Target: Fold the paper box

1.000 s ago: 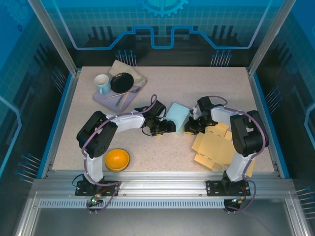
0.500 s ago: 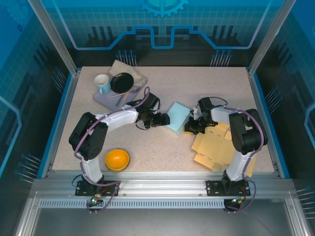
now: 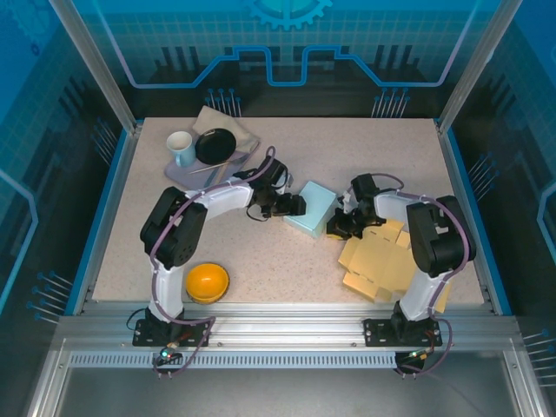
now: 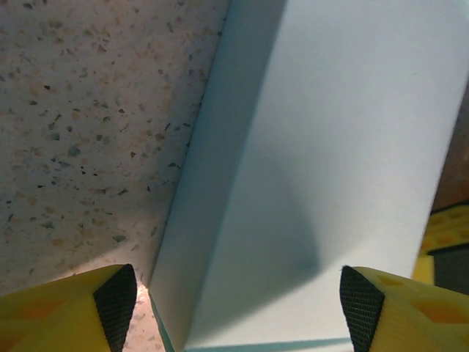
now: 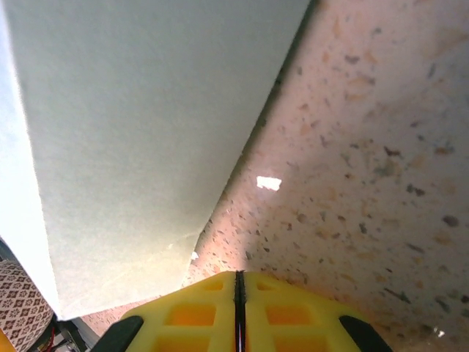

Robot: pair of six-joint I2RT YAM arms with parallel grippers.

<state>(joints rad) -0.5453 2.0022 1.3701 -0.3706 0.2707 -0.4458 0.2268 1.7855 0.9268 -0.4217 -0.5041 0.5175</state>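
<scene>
On the speckled table the box lies between the two grippers. The left gripper, released wide, faces its left side. The right gripper, clenched on nothing, is just beside its near right corner.

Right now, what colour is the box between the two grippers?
Pale blue box, clearest from the top external view.

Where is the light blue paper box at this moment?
In the top view, the paper box lies mid-table between the left arm and the right arm, just left of the yellow cardboard sheets.
</scene>
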